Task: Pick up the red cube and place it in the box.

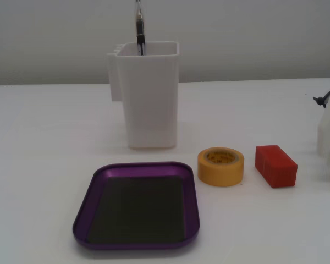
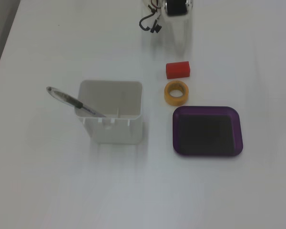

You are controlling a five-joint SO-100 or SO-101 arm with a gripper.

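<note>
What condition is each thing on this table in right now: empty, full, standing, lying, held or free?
red block: lying flat on the table, free, nothing touching it.
purple tray: lying flat, empty.
yellow tape roll: lying flat on its side face, between block and tray.
white container: standing upright, holding one pen.
pen: leaning inside the container, sticking out above its rim.
robot arm: only partly seen; gripper out of view.

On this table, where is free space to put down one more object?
The purple tray is empty inside. The table is bare left of and below the white container. It is crowded where the red cube, yellow tape roll and tray line up.
</note>
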